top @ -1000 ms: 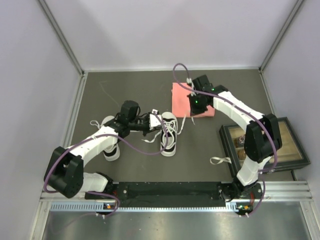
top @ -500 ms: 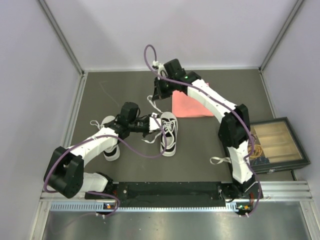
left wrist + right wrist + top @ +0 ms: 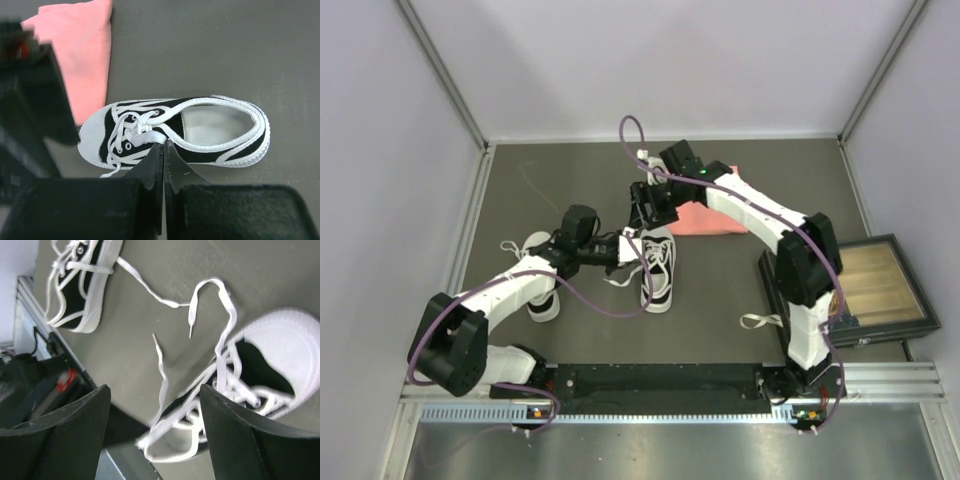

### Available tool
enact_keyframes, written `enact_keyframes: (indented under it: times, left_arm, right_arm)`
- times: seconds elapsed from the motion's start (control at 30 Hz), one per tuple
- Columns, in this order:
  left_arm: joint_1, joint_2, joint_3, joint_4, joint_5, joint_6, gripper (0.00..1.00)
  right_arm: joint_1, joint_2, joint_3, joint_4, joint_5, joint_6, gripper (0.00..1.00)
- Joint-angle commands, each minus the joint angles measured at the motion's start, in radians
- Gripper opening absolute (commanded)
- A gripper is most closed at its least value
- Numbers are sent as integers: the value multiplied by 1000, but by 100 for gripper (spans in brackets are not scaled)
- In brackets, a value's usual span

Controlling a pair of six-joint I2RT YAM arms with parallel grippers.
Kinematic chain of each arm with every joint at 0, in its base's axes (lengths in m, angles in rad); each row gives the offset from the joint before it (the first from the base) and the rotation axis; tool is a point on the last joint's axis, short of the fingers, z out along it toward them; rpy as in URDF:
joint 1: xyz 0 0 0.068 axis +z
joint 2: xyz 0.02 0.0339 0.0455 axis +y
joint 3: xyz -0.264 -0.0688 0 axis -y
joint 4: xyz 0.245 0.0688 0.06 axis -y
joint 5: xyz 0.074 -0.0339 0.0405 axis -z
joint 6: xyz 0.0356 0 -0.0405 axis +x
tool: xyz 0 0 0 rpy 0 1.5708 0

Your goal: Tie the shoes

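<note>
Left wrist view: the left gripper (image 3: 162,150) has its fingers pressed together, tips touching the lace crossing of the sneaker (image 3: 175,132). I cannot tell whether a strand is nipped between them. The sneaker lies on the table (image 3: 570,180) with its long axis running from the arm bases toward the far wall, toe cap at the far end.

The right gripper (image 3: 155,390) hangs over that toe end with its fingers spread wide, holding nothing. Two loose lace ends (image 3: 190,315) trail off the sneaker's left side, toward the other sneaker (image 3: 538,275). The left arm is the nearer one. The right would likely have to drop toward those free ends.

A pink cloth (image 3: 710,215) lies just beyond the toe. Well to the sneaker's right is a black-framed tray (image 3: 880,290). It has tan compartments, and a few small items in one corner are too small to name.
</note>
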Motion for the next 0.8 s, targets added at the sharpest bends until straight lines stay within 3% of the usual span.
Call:
enact_keyframes:
  times: [0.0, 0.23, 0.37, 0.77]
  left_arm:
    - [-4, 16, 6, 67, 7, 16, 0]
    - [-2, 51, 18, 105, 1, 8, 0]
    - [-4, 64, 18, 147, -16, -17, 0]
    - [-2, 80, 3, 251, -46, -83, 0]
  right_arm:
    - [-39, -210, -145, 79, -57, 0, 71]
    - [-39, -242, -239, 89, -114, -27, 67]
    - [-40, -207, -218, 52, -101, -34, 58]
    - [-40, -187, -283, 101, -90, 119, 48]
